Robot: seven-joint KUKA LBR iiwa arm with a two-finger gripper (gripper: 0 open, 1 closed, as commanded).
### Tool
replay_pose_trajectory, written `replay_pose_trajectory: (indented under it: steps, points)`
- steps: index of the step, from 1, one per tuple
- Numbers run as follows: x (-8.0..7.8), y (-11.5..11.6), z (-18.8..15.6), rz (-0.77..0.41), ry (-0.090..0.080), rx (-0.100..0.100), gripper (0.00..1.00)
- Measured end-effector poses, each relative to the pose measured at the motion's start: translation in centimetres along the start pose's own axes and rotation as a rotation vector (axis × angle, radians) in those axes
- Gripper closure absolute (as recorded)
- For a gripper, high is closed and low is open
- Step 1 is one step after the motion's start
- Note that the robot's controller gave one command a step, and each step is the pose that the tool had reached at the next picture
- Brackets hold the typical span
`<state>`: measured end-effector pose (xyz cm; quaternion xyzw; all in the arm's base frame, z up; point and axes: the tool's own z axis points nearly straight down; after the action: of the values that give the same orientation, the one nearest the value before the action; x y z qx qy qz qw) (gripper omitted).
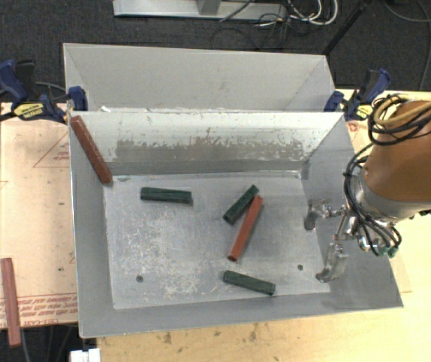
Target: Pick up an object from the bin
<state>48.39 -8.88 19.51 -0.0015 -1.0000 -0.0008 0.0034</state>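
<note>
The gripper hangs right of the red bar, with its fingers apart and nothing between them. A green block touches this bar's upper end. A second green block lies just below the bar.

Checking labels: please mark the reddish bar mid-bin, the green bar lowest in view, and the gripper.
mid-bin reddish bar [245, 229], camera view, middle of its length.
lowest green bar [249, 283], camera view, its centre.
gripper [317, 247], camera view, midway between fingertips.

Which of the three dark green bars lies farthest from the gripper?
The green bar lying alone toward the bin's left; the other two sit nearer the gripper, one beside the red bar.
</note>
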Motion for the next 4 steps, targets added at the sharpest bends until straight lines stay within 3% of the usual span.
replay_pose_trajectory:
  steps: [1, 2, 3, 4]
  points:
    - [-1.4, 7.1, 12.7, -0.34, -0.006, 0.001, 0.0]
    - [-1.5, 7.0, 12.5, -0.34, -0.008, 0.002, 1.0]
    - [-1.7, 7.0, 12.4, -0.34, -0.012, 0.002, 0.0]
    - [-4.3, 16.0, 12.3, -0.747, -0.011, 0.001, 0.0]
